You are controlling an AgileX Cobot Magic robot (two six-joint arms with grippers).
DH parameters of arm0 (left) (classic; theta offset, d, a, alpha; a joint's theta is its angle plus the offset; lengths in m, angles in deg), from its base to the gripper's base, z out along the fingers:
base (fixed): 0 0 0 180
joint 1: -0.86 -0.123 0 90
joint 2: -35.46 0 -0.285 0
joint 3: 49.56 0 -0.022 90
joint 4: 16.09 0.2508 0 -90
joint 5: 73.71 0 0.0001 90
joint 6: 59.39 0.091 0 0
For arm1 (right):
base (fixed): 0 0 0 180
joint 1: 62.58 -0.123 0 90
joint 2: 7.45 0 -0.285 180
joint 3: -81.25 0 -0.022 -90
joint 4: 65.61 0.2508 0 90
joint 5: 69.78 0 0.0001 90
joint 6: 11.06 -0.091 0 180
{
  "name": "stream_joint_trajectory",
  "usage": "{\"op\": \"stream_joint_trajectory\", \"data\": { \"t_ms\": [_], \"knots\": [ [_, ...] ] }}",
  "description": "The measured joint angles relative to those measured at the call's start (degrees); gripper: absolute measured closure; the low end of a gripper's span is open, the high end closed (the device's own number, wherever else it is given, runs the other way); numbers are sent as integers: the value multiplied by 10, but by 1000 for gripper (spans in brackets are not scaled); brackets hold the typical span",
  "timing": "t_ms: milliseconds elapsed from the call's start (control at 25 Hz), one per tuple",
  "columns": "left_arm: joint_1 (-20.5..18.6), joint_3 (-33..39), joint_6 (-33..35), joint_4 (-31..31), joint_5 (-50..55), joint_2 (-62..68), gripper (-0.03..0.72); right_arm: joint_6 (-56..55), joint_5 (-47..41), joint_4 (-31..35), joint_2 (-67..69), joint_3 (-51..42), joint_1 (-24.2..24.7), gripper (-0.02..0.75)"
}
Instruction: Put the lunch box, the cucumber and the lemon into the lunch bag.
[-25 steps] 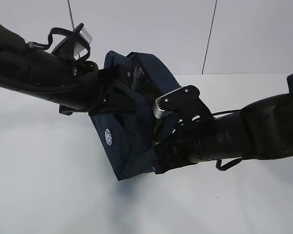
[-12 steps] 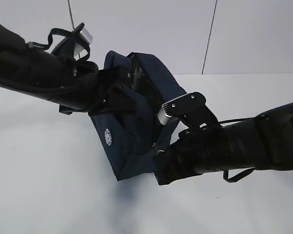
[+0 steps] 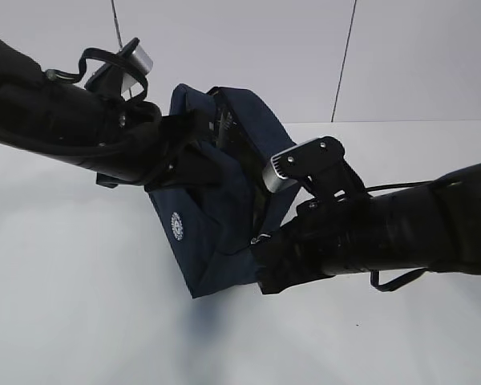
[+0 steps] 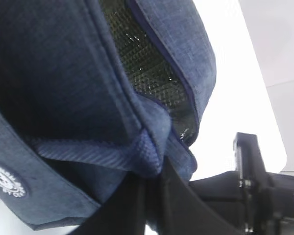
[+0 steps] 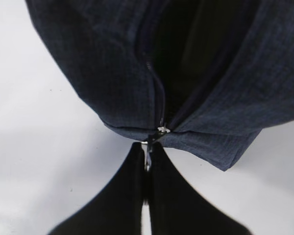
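Above the white table [image 3: 64, 321] hangs the navy lunch bag [image 3: 216, 241] — tilted. Left gripper [image 4: 149, 183] pinches its fabric strap [image 4: 112, 156]; right gripper [image 5: 147, 159] clamps the metal zipper pull [image 5: 147, 155].

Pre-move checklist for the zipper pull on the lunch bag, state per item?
1. Right gripper shut on zipper pull: ok.
2. Left gripper shut on a fold of the lunch bag: ok.
3. Bag mouth open along the zipper: partly open, not ok for loading.
4. Lunch box, cucumber, lemon located: not in view, cannot tell.
5. Bag tilted, not flat on the table: not ok.
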Motion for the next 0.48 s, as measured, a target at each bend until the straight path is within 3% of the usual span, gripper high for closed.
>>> {"op": "stream_joint_trajectory", "data": {
  "t_ms": [480],
  "knots": [
    [0,0,0,33,-1,0,692,0,1,0,-13,0,0,730]
  ]
}}
